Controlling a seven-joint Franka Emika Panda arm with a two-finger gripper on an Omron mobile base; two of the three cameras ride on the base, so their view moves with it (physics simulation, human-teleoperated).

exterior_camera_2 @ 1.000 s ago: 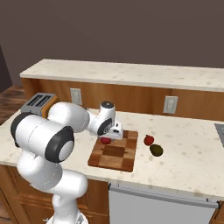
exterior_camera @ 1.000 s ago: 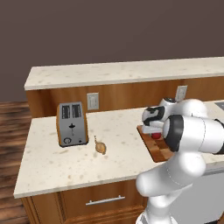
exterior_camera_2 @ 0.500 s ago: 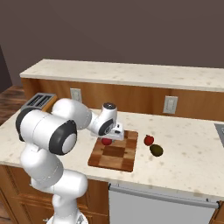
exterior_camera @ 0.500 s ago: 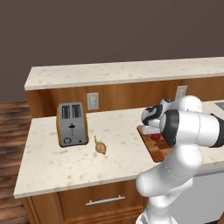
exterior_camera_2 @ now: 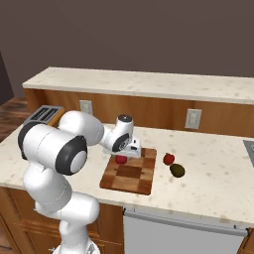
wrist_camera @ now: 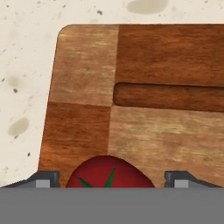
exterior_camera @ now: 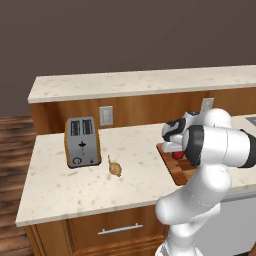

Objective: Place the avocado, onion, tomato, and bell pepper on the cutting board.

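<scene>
Tomato (wrist_camera: 109,173) now rests on the board (exterior_camera_2: 130,171), near its back left corner, between the gripper (wrist_camera: 113,178) fingers, which were clamped a second ago and now stand apart on either side. That looks like one item delivered. Avocado (exterior_camera_2: 177,170) and another red item (exterior_camera_2: 169,158) sit on the counter (exterior_camera_2: 213,173) just right of the board; the onion (exterior_camera: 115,168) lies by the toaster (exterior_camera: 81,141).

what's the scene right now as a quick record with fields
gripper: gripper open, fingers either side of the red item on board
cutting board: cutting board on counter
red item on board: red item on board, green-stemmed
off board, right of it: red item, avocado
off board, far left: onion beside toaster
</scene>
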